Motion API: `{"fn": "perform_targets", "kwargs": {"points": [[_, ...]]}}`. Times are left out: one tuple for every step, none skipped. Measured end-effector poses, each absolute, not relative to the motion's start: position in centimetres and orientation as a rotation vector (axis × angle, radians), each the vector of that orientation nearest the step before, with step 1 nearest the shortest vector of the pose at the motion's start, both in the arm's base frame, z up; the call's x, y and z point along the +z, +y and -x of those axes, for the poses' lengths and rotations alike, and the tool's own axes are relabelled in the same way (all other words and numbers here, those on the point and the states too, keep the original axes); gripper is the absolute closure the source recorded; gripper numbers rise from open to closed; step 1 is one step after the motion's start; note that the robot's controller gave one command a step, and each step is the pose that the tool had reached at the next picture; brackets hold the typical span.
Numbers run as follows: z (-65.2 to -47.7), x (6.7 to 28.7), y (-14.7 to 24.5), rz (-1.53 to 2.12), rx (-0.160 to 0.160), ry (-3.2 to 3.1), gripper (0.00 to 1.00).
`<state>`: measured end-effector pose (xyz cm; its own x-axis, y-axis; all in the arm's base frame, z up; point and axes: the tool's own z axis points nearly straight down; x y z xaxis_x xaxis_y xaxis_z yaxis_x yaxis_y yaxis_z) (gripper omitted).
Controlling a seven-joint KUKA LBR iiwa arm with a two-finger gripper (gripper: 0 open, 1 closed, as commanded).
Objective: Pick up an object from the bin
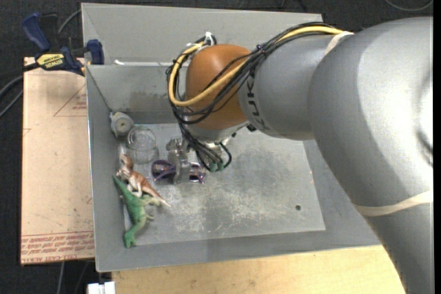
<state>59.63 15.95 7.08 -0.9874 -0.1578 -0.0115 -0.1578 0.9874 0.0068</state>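
Observation:
My gripper (pixel 183 160) hangs under the orange wrist cover at the bin's left middle, down on the floor. It stands right on a small purple and dark object (pixel 163 171), which sticks out to its left and right. A clear plastic cup (pixel 142 142) lies just left of the gripper. An orange and white toy dinosaur (pixel 136 179) lies below the cup, close to the purple object.
A green toy dinosaur (pixel 136 208) lies along the left wall near the front. A small grey round piece (pixel 122 123) sits in the back left corner. The arm covers the bin's right and back.

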Motion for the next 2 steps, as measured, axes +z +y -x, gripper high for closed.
{"fn": "perform_targets", "kwargs": {"points": [[-58.7, 7.1, 15.0, 0.255, 0.014, 3.119, 1.00], [-59.9, 7.1, 15.0, 0.248, 0.015, 3.117, 1.00]]}}
